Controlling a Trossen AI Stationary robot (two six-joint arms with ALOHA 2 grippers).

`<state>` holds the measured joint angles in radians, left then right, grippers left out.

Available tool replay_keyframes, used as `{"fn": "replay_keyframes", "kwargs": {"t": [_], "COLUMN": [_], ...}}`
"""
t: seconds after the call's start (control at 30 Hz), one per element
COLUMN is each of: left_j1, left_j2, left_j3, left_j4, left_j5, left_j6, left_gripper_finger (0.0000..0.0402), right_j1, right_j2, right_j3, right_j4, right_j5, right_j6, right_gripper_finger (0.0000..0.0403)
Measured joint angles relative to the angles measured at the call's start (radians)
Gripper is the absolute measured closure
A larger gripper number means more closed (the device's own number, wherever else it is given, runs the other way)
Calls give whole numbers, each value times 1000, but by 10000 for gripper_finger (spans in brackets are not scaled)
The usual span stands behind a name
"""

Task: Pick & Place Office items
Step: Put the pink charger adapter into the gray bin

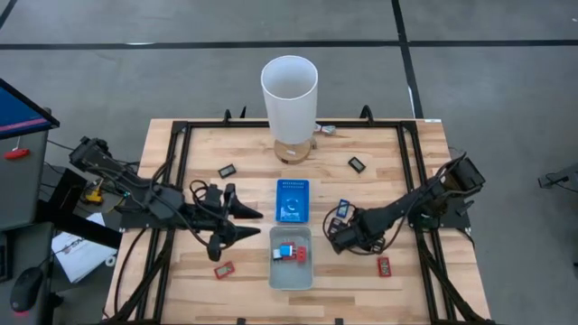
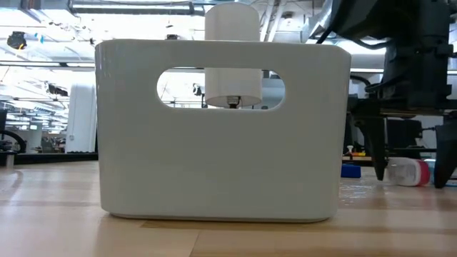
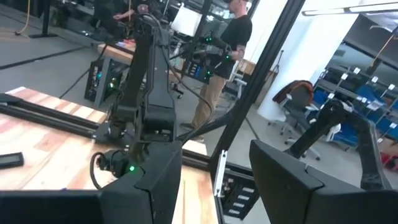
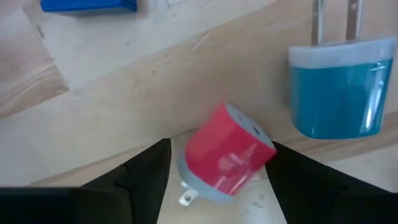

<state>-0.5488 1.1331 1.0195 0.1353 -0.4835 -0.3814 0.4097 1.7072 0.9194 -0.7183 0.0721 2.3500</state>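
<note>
Here the right gripper (image 4: 214, 171) has its fingers spread around a red block (image 4: 229, 152) on the desk (image 4: 155, 81), while the left gripper (image 1: 237, 223), fingers spread, waits over the desk's middle.

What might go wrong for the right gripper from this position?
The right gripper stands open around a tilted red plug block; closing on its slanted faces might squeeze it out or twist it. The blue plug block lies close beside it, so a finger could nudge it on the way.
</note>
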Motion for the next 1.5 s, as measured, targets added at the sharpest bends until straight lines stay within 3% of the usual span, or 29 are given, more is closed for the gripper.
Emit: {"fn": "replay_keyframes", "kwargs": {"t": [0.37, 0.73, 0.9, 1.1, 1.5], "left_j1": [-7, -7, -23, -29, -87], "left_j2": [-2, -2, -2, -5, -77], "left_j3": [0, 0, 0, 0, -1], "left_j4": [-8, -8, -9, -86, -482], "left_j5": [-2, 0, 1, 1, -3], "left_j6": [1, 2, 2, -19, -203], "left_gripper_finger": [216, 216, 216, 216, 216], "right_j1": [-18, -17, 0, 59, 182], "right_j2": [-1, -1, 2, 3, 0], "right_j3": [-5, -7, 8, 129, 535], "right_j4": [-1, -14, -17, -12, -65], "right_j5": [-8, -7, 22, 114, 315], "right_j6": [-1, -23, -81, -162, -460], "right_gripper_finger": [157, 272, 269, 265, 270]}}
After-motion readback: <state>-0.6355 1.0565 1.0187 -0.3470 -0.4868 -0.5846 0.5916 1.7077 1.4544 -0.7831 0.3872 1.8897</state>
